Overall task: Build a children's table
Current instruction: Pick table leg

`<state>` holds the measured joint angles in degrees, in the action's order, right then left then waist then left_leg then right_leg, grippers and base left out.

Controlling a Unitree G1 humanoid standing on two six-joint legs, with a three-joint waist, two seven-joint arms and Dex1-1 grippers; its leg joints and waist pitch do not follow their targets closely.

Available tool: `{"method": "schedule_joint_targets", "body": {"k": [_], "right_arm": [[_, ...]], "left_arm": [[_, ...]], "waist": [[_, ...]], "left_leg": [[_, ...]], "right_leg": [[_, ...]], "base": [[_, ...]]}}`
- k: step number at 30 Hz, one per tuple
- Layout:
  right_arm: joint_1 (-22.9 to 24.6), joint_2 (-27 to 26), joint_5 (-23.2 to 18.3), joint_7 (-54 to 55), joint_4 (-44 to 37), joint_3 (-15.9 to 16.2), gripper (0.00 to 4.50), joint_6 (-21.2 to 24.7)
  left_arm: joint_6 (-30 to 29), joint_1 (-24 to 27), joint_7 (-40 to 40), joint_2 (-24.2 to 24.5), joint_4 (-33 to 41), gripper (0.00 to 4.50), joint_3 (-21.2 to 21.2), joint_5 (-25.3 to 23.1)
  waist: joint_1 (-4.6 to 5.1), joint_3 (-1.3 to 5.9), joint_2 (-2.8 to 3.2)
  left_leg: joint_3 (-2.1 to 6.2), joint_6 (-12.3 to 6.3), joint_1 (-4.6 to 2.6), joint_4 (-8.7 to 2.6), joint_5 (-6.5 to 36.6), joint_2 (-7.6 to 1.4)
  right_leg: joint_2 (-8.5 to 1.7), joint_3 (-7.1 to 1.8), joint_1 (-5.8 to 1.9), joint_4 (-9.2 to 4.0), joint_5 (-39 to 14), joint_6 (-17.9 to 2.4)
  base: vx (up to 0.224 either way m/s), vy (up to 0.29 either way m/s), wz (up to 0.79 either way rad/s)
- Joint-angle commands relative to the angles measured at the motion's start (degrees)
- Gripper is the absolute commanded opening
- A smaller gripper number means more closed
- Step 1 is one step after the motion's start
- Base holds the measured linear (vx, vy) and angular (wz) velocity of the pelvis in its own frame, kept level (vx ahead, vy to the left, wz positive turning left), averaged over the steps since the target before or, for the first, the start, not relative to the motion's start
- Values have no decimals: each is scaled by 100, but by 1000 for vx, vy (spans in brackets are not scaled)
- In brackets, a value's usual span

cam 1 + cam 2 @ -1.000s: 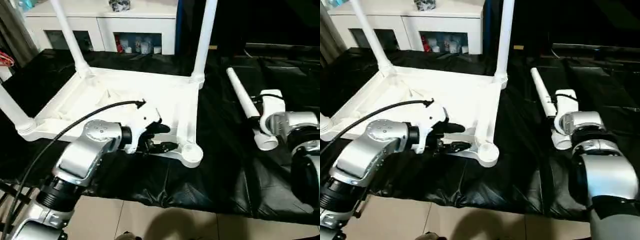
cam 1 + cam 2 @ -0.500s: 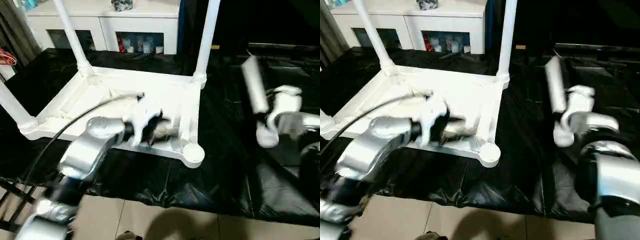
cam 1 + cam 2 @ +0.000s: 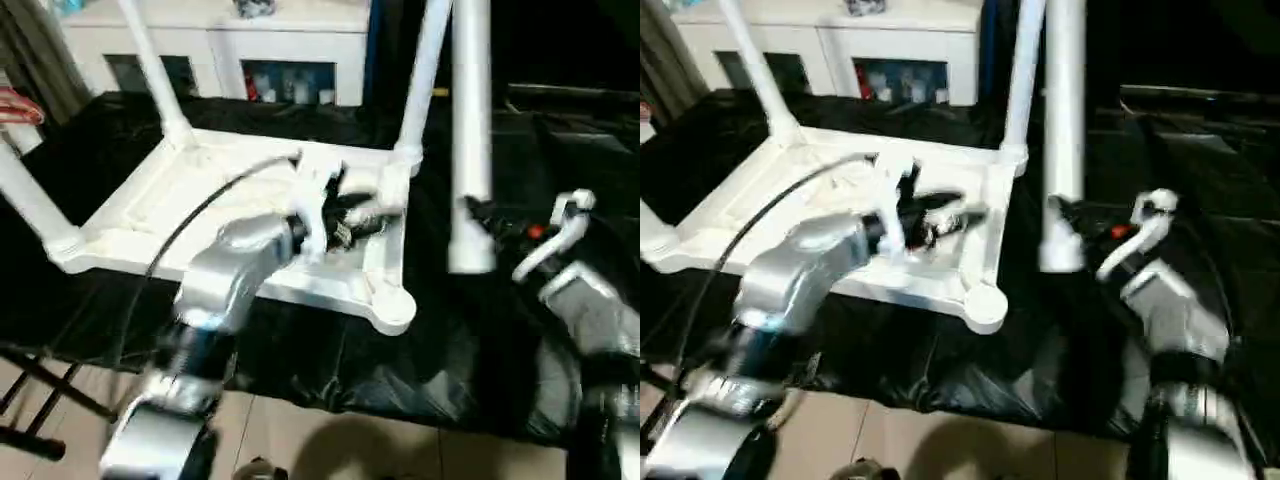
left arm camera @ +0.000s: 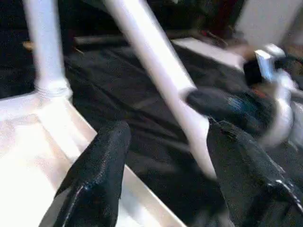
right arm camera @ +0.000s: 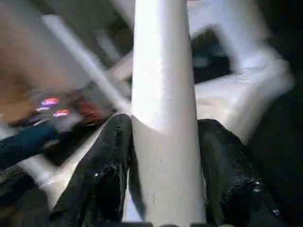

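The children's table top [image 3: 190, 190] lies upside down on the black sheet, ribs up. Three white legs stand in its sockets: far left [image 3: 150, 60], far right [image 3: 425, 70] and near left [image 3: 25, 200]. The near right socket [image 3: 392, 305] has nothing in it. My right gripper [image 3: 490, 215] is shut on the fourth leg [image 3: 470, 130], holding it nearly upright just right of the top, its lower end above the sheet. In the right wrist view both fingers [image 5: 106, 165] press that leg [image 5: 163, 94]. My left gripper [image 3: 365, 215] hovers open over the top's right rim, holding nothing.
A white cabinet with glass doors [image 3: 250, 50] stands behind the black-sheeted table [image 3: 330, 360]. The sheet's front edge drops to a pale floor [image 3: 330, 440]. Black folding struts [image 3: 40, 400] show at the lower left. Open black sheet lies right of the top.
My right gripper has raised the fourth leg from lying on the sheet to upright and carried it left toward the top. My left gripper has moved farther right over the top's rim.
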<state>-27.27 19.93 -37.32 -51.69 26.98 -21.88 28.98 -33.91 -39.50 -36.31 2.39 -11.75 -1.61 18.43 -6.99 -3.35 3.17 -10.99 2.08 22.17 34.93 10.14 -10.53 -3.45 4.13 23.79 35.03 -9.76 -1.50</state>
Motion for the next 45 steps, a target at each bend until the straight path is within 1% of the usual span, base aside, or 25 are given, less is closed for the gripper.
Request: {"method": "schedule_joint_targets", "body": {"k": [1,2,4,5,6,7,9,10,12,13,14,15,17,19,21,22,25,26,28,30,33,36,39,40,45], "right_arm": [[63,-61,-410,-319,-674,141,183,319],[86,-77,-448,-350,-733,149,183,348],[264,-134,-650,-512,-1129,271,183,643],[337,-153,-710,-564,-1298,329,183,774],[406,-173,-764,-613,-1462,394,183,888],[459,-184,-825,-617,-1587,439,183,970],[495,-194,-866,-593,-1682,499,182,1025],[509,-198,-887,-578,-1715,523,182,1056],[525,-200,-918,-572,-1769,571,182,1133],[532,-206,-923,-556,-1804,583,182,1158],[532,-206,-923,-556,-1804,583,182,1158],[561,-200,-927,-538,-1892,624,182,1221],[571,-193,-923,-543,-1925,649,182,1246],[576,-191,-932,-534,-1959,694,182,1275],[562,-206,-933,-505,-1971,720,182,1275],[556,-221,-952,-486,-1998,730,182,1293],[554,-273,-1075,-471,-2063,709,182,1370],[571,-272,-1067,-488,-2091,749,182,1385],[602,-278,-1046,-516,-2113,823,182,1397],[603,-285,-1045,-512,-2108,837,182,1394],[604,-289,-1028,-500,-2105,865,182,1388],[601,-289,-981,-454,-2105,884,182,1361],[609,-274,-939,-393,-2146,933,182,1321],[610,-271,-918,-369,-2163,952,182,1305],[633,-254,-801,-325,-2227,1034,182,1218]], "left_arm": [[-328,-280,361,-206,-252,296,457,450],[-378,-317,400,-237,-293,296,512,504],[-662,-467,350,-369,-406,296,670,786],[-795,-536,344,-444,-457,296,752,916],[-913,-603,328,-523,-507,296,825,1045],[-978,-644,327,-584,-532,296,862,1129],[-1027,-676,313,-648,-536,296,883,1218],[-1048,-692,309,-690,-521,296,917,1305],[-1167,-732,337,-787,-473,296,1064,1565],[-1214,-745,309,-810,-433,296,1125,1688],[-1214,-745,309,-810,-433,296,1125,1688],[-1352,-751,251,-840,-347,296,1229,1906],[-1377,-738,221,-837,-310,296,1225,1928],[-1384,-701,238,-820,-293,296,1150,1861],[-1354,-690,341,-814,-314,296,1088,1774],[-1325,-686,377,-808,-320,296,1054,1735],[-1349,-688,493,-839,-348,296,1104,1833],[-1359,-686,461,-838,-340,296,1119,1883],[-1395,-681,359,-827,-292,268,1147,1984],[-1435,-677,316,-815,-254,261,1152,2031],[-1442,-668,358,-819,-215,223,1184,2071],[-1323,-711,544,-838,-310,213,1269,2031],[-1214,-743,688,-842,-389,192,1293,1996],[-1190,-747,714,-839,-392,192,1286,1983],[-1128,-732,765,-819,-333,188,1198,1877]], "waist": [[-61,470,-171],[-54,461,-165],[-60,448,-168],[-78,449,-213],[-77,441,-201],[-110,448,-186],[-128,447,-203],[-133,447,-202],[-139,448,-204],[-142,443,-210],[-144,444,-210],[-140,442,-216],[-138,435,-222],[-135,426,-222],[-138,429,-215],[-140,430,-207],[-139,437,-215],[-142,437,-214],[-147,440,-212],[-151,441,-210],[-144,443,-204],[-144,434,-191],[-143,433,-195],[-141,432,-202],[-138,438,-196]], "left_leg": [[106,-643,-53,-286,575,-195],[94,-627,-58,-284,597,-190],[106,-596,-69,-300,674,-192],[111,-583,-72,-308,672,-197],[106,-583,-59,-309,638,-183],[118,-563,-69,-314,606,-195],[121,-543,-75,-319,627,-197],[131,-519,-60,-326,595,-197],[124,-511,-68,-321,599,-195],[124,-518,-60,-322,587,-194],[129,-511,-59,-324,581,-196],[129,-513,-57,-329,587,-198],[128,-513,-45,-330,578,-190],[126,-493,-58,-336,611,-186],[132,-473,-57,-343,612,-190],[139,-457,-68,-350,619,-203],[137,-463,-57,-347,597,-198],[139,-463,-51,-348,574,-200],[135,-463,-50,-345,542,-196],[136,-462,-46,-345,528,-198],[138,-461,-49,-345,535,-204],[139,-433,-55,-350,599,-204],[141,-412,-56,-354,619,-201],[140,-408,-52,-356,615,-198],[140,-416,-50,-353,565,-201]], "right_leg": [[-430,-180,-369,-491,-1673,-933],[-422,-190,-354,-512,-1748,-902],[-428,-188,-336,-535,-1951,-846],[-446,-196,-336,-546,-2026,-798],[-432,-202,-340,-553,-2028,-777],[-446,-207,-328,-562,-2048,-737],[-454,-209,-321,-569,-2080,-725],[-461,-213,-332,-557,-2025,-713],[-466,-215,-329,-565,-2020,-714],[-465,-218,-331,-565,-2004,-710],[-467,-218,-331,-557,-2007,-702],[-463,-217,-329,-563,-2013,-692],[-468,-221,-338,-567,-2011,-666],[-461,-220,-326,-590,-2162,-572],[-465,-218,-332,-590,-2194,-540],[-467,-220,-325,-594,-2195,-515],[-471,-223,-339,-580,-2077,-545],[-470,-223,-339,-579,-2031,-543],[-472,-225,-340,-572,-1983,-561],[-473,-227,-342,-564,-1933,-588],[-469,-227,-339,-556,-1857,-622],[-475,-226,-341,-574,-1976,-603],[-474,-226,-343,-579,-2013,-563],[-469,-225,-343,-584,-2026,-538],[-471,-230,-343,-571,-1926,-556]], "base": [[0,0,0],[0,0,0],[0,0,0],[0,0,0],[0,0,0],[0,0,0],[0,0,0],[0,0,0],[0,0,0],[0,0,0],[0,0,0],[0,0,0],[0,0,0],[0,0,0],[0,0,0],[0,0,0],[0,0,0],[0,0,0],[0,0,0],[0,0,0],[0,0,0],[0,0,0],[0,0,0],[0,0,0],[0,0,0]]}}
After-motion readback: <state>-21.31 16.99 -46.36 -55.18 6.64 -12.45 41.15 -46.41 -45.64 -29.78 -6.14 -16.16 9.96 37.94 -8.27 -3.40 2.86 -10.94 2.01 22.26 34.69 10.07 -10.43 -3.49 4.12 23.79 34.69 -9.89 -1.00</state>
